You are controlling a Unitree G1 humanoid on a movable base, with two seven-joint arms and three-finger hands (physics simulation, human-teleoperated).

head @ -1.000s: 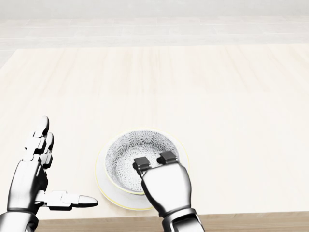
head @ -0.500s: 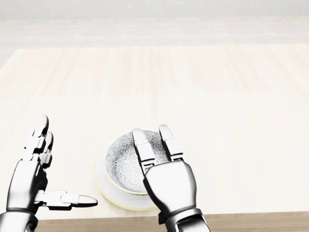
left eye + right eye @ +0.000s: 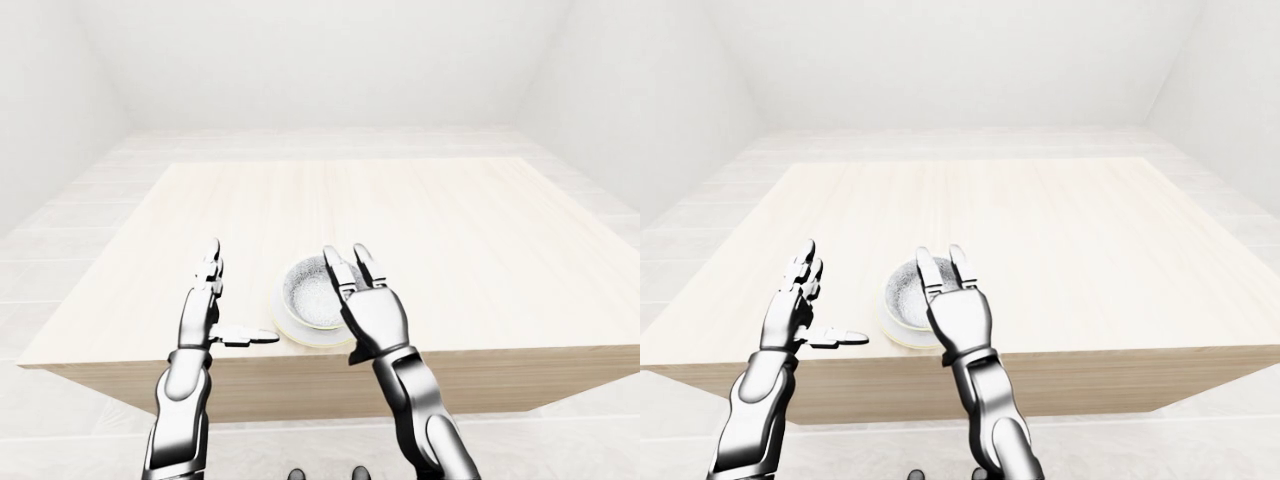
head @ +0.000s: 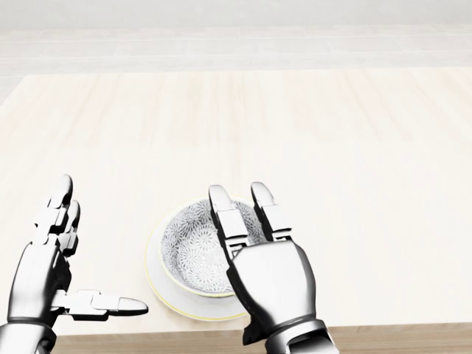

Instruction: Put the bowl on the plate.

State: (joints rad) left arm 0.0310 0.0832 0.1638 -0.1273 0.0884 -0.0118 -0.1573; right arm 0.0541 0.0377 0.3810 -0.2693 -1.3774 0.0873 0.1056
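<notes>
A: Obstacles, item one?
B: The bowl, seated on the plate, close to the table's bottom edge in the head view. Nothing else stands on the wood.

A: Item two?
B: The right hand, fingers extended, hanging over the bowl's right rim and blocking approach from that side and from above.

A: Item three?
B: The left hand, fingers spread, to the left of the plate; its thumb points toward the plate with a small gap (passable only narrowly).

A: Free room?
B: The whole upper and right expanse of tabletop lies bare; the bowl's top-left rim is unobstructed.
</notes>
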